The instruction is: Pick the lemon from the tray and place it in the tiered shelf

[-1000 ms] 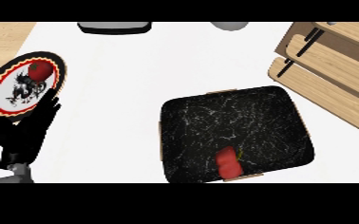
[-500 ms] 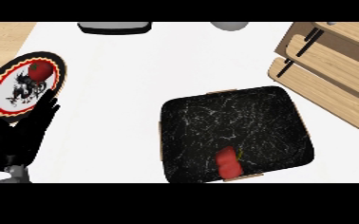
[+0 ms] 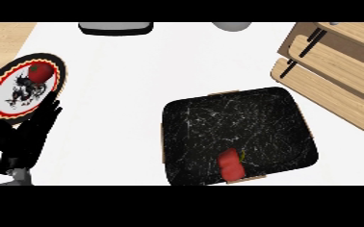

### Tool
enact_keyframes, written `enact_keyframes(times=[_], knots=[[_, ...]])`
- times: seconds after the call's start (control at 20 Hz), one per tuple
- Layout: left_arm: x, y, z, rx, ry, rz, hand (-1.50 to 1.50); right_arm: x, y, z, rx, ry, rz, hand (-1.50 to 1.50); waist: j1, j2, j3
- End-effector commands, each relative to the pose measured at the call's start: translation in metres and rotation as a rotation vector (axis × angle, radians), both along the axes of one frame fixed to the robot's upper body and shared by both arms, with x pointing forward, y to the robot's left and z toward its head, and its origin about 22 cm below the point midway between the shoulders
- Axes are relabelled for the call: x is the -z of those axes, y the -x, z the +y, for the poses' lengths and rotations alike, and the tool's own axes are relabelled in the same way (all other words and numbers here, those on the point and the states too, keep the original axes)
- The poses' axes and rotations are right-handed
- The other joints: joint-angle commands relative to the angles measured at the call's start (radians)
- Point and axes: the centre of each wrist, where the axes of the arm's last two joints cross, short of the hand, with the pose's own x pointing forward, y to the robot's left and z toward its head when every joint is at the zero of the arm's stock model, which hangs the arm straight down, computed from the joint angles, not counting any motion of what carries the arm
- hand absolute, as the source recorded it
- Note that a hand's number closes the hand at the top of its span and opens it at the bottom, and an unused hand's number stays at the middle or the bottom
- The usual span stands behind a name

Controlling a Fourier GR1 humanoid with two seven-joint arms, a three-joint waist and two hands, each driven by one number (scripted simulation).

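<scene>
Red fruit (image 3: 232, 164) in tray (image 3: 213, 120), near edge

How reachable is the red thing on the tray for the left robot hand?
Probably yes: the left robot hand rests open at the left, with only counter between it and the tray. The red thing lies uncovered near the tray's front rim.

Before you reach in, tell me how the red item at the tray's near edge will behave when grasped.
The red item looks rounded and lumpy, so it may roll sideways if nudged. It seems small and solid, probably light and stiff. The dark tray looks smooth, so a push may slide it along the near rim.
</scene>
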Motion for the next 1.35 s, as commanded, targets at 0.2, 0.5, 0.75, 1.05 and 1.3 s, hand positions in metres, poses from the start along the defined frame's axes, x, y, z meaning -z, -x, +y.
enact_keyframes(times=[0.2,0.5,0.75,1.05,1.3], knots=[[0.001,-0.001,-0.003,-0.022,0.007,-0.002,0.00,-0.026,0.046,-0.022,-0.057,-0.187,-0.188,-1.50,-0.009,-0.002,0.000],[0.007,0.008,-0.006,-0.018,0.000,0.004,0.00,-0.056,0.114,-0.047,-0.025,-0.212,-0.324,-1.50,-0.014,-0.004,0.000],[-0.004,0.012,0.014,-0.031,0.001,0.005,0.00,-0.086,0.195,-0.063,0.088,-0.197,-0.321,-1.50,-0.036,-0.010,0.000],[0.007,0.024,0.020,-0.071,-0.013,0.011,0.00,-0.106,0.267,-0.099,0.086,-0.166,-0.223,-1.50,-0.070,-0.019,0.001],[0.014,0.032,0.032,-0.106,-0.007,0.016,0.00,-0.118,0.328,-0.120,0.039,-0.146,-0.264,-1.50,-0.088,-0.020,0.001]])
